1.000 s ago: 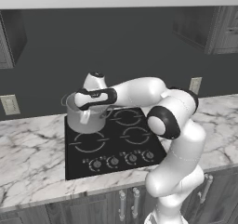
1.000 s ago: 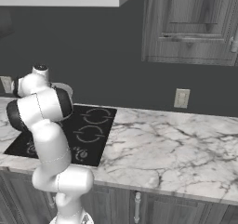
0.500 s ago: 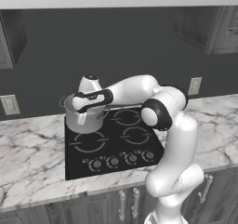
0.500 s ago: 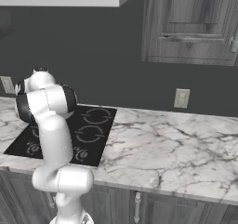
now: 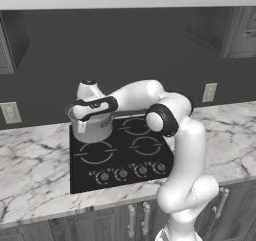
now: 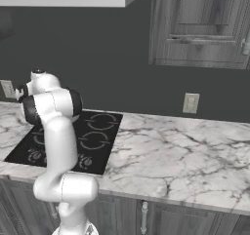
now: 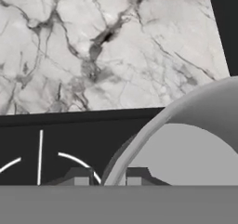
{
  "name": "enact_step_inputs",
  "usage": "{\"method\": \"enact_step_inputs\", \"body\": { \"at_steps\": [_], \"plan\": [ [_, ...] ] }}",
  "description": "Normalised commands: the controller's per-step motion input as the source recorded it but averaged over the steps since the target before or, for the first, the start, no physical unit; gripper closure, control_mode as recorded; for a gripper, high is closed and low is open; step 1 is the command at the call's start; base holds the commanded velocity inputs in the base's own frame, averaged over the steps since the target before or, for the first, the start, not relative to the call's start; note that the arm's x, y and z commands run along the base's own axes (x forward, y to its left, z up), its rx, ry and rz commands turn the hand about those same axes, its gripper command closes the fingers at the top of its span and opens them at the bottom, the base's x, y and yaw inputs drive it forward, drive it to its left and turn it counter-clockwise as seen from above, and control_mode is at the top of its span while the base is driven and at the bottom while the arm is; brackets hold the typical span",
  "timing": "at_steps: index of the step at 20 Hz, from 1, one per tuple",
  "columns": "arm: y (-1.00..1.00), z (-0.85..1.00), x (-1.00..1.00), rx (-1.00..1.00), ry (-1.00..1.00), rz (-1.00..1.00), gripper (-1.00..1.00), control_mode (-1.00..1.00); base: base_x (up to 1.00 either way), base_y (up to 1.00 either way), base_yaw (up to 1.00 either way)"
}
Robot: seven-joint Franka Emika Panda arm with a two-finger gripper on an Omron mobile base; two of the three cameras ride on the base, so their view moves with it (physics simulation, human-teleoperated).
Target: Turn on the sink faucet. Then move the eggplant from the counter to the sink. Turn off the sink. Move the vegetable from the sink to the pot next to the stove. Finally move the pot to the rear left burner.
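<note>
Since a second ago the arm has swung further left. Its claw (image 7: 108, 177) straddles the pot (image 5: 91, 126) rim, fingertips a little apart; whether it grips is unclear. That pot sits on the stove's (image 5: 120, 155) rear left burner, so the last step looks nearly done. Eggplant hidden inside the pot, if present.

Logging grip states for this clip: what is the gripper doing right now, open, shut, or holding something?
Gripper: its fingertips straddle the rim of the pot on the rear left burner; a tight grip cannot be told.
</note>
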Motion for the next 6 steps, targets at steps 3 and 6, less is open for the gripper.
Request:
{"method": "enact_step_inputs", "body": {
  "at_steps": [3,6],
  "plan": [
    [0.23,-0.22,0.15,-0.05,0.0,0.0,1.0,-1.0,0.0,0.0,0.0],
    [0.15,-0.18,0.02,-0.01,0.0,0.0,-1.0,-1.0,0.0,0.0,0.0]
  ]
}}
